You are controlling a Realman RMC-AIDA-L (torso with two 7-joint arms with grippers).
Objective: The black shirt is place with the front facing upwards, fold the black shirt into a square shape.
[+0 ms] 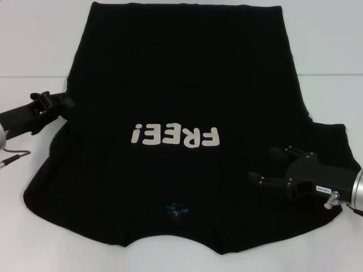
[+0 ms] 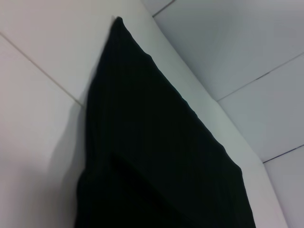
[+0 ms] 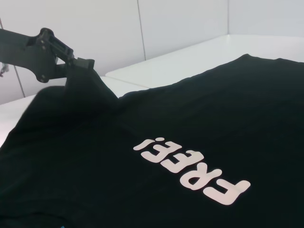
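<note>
The white tabletop (image 1: 34,34) filled the head view, and most of it lay under the large plain black cloth T-shirt (image 1: 181,85) with cream "FREE!" letters (image 1: 174,136) across the chest. The shirt was spread front up, hem toward the top of the frame, neck and small blue label (image 1: 176,209) at the lower centre, sleeves reaching toward the lower corners.

The right end effector (image 1: 260,165) sat at the lower right of the frame, over the shirt's right sleeve area, its two fingers spread apart with nothing between them. The left end effector (image 1: 67,103) was at the middle left, at the shirt's side edge; in the right wrist view (image 3: 78,66) its tip met a raised peak of cloth, so it appeared closed on the shirt's edge, though the fingers themselves were hard to make out.

Judging by this, the first side fold was in hand, with no fold yet made. The next move would call for the left end effector to let go of the edge and move over the left sleeve area.
</note>
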